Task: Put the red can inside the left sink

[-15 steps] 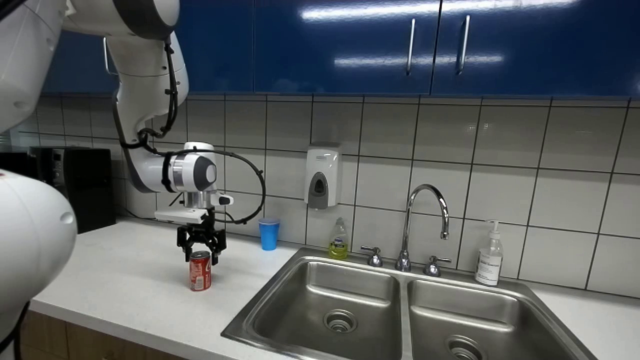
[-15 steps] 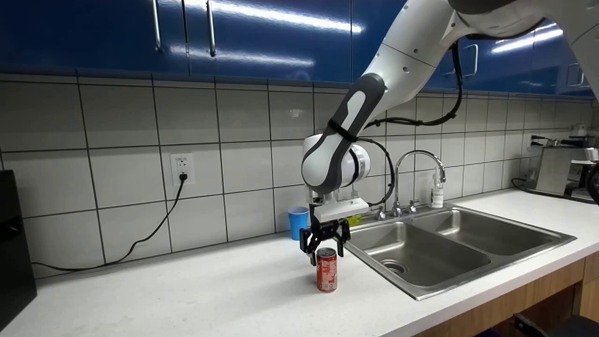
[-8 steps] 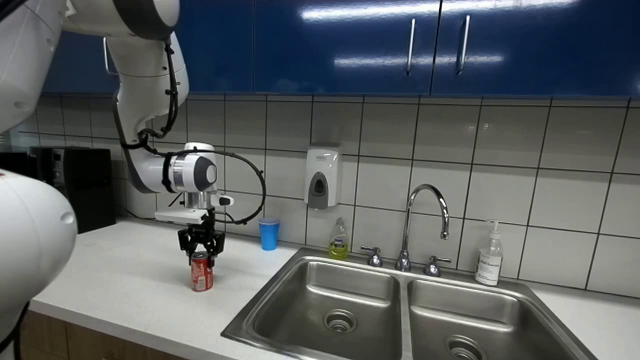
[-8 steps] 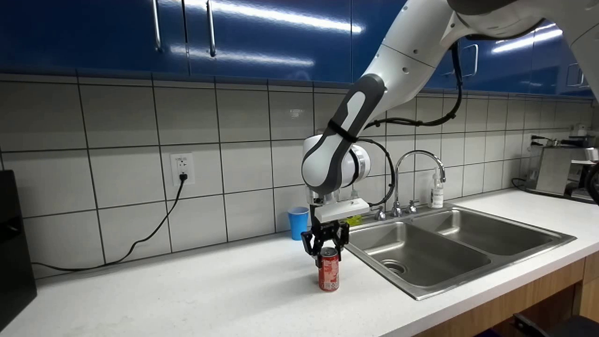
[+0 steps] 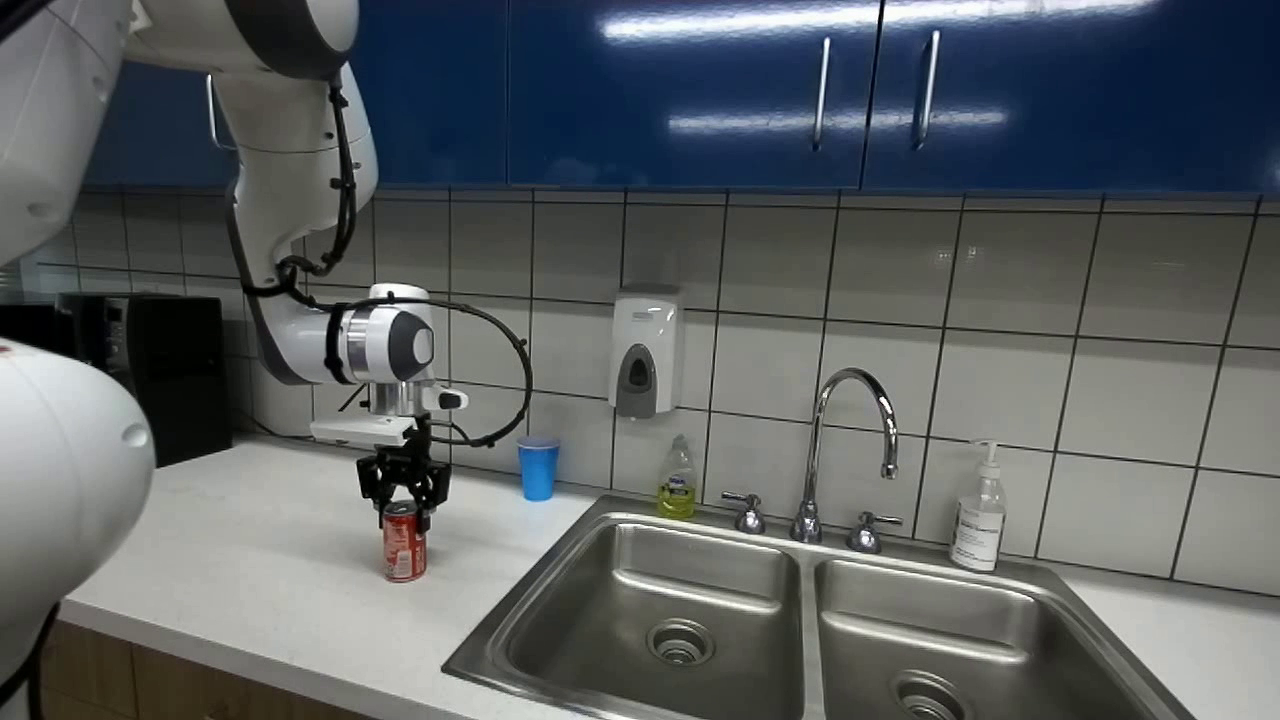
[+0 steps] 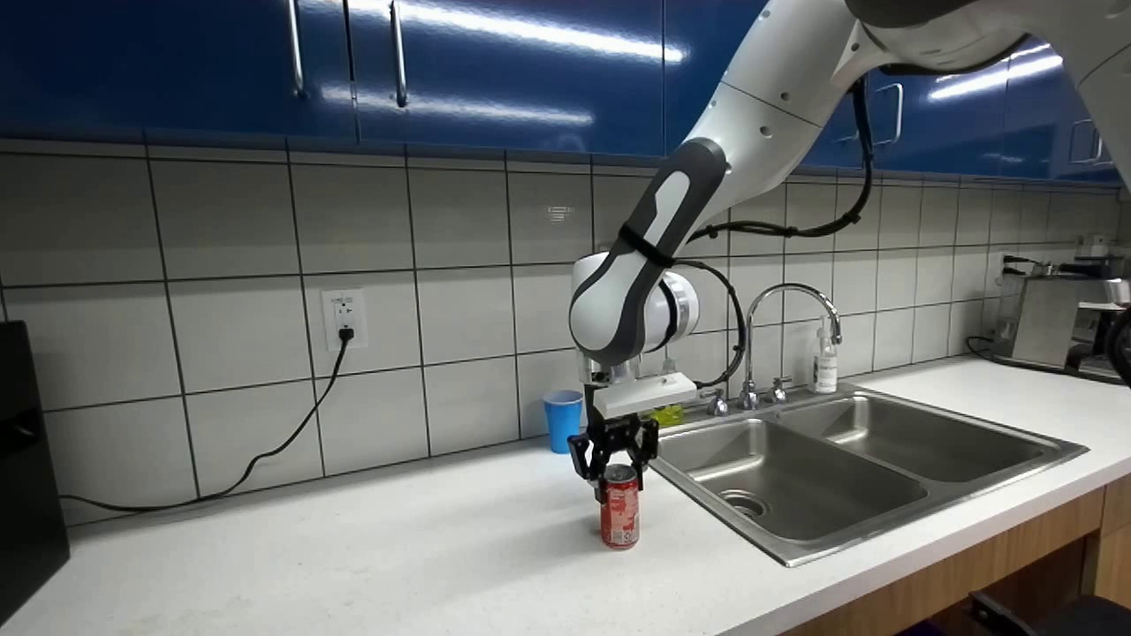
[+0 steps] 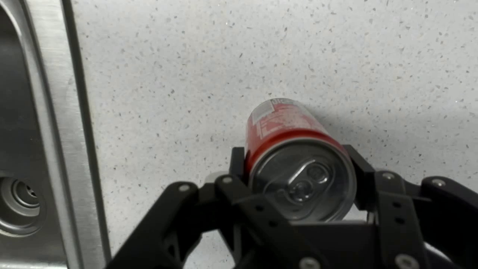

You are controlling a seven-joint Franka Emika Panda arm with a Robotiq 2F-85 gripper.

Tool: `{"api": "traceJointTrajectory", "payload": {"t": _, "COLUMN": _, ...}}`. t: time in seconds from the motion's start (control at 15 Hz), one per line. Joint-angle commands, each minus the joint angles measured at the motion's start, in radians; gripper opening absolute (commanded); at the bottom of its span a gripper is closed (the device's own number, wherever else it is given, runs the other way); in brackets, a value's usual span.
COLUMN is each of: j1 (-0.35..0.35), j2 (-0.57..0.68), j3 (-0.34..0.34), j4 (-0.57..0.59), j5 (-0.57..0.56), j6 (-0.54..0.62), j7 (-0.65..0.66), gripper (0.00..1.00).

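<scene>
At the gripper (image 7: 297,160): set to can width, with black fingers (image 7: 238,160) bearing on opposite sides of the red can (image 7: 282,125), high on the body and just under the metal top (image 7: 278,175). Held upright or nearly so, with the pull tab (image 7: 308,183) toward the camera in the wrist view. Located at the white counter (image 5: 260,540), near the rim of the left sink (image 5: 610,630) and outside it. Contact between can base and counter: impossible to tell.

Directed straight down from flange to fingertips in both exterior views, with finger linkages (image 5: 436,485) bowed outward above the can. Mounted over the gripper: a flat white housing (image 5: 362,430), projecting to one side. Next upward: a short silver flange (image 5: 395,400), vertical, then the rounded white wrist (image 5: 378,345) with a dark grey cap (image 5: 401,347) in an exterior view. Looped outward beside the wrist: a black cable (image 5: 528,375), strapped to the arm.

Beyond the wrist: the white arm (image 6: 751,132), slanting down and leftward from the upper right in an exterior view. Bent at a dark joint (image 5: 290,40) near the top edge in an exterior view, with the link (image 5: 300,120) below dropping steeply toward the wrist. Farther out, behind the gripper: a blue cup (image 5: 538,470), standing near the tiled wall (image 5: 570,340), apart from the can.
</scene>
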Motion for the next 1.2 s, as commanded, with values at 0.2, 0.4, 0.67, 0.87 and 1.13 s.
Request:
{"api": "traceJointTrajectory", "payload": {"t": 0.2, "j1": 0.026, "j2": -0.079, "j3": -0.018, "j4": -0.006, "j5": -0.019, "j6": -0.044, "j7": 0.025, "gripper": 0.38}}
{"api": "traceJointTrajectory", "payload": {"t": 0.4, "j1": 0.031, "j2": -0.101, "j3": -0.020, "j4": -0.006, "j5": -0.024, "j6": -0.046, "j7": 0.033, "gripper": 0.38}}
{"api": "traceJointTrajectory", "payload": {"t": 0.67, "j1": 0.031, "j2": -0.135, "j3": -0.025, "j4": -0.003, "j5": -0.035, "j6": -0.044, "j7": 0.043, "gripper": 0.38}}
{"api": "traceJointTrajectory", "payload": {"t": 0.87, "j1": 0.022, "j2": -0.151, "j3": -0.034, "j4": -0.001, "j5": -0.040, "j6": -0.034, "j7": 0.055, "gripper": 0.38}}
{"api": "traceJointTrajectory", "payload": {"t": 1.13, "j1": 0.009, "j2": -0.164, "j3": -0.060, "j4": -0.006, "j5": -0.044, "j6": -0.028, "j7": 0.073, "gripper": 0.38}}
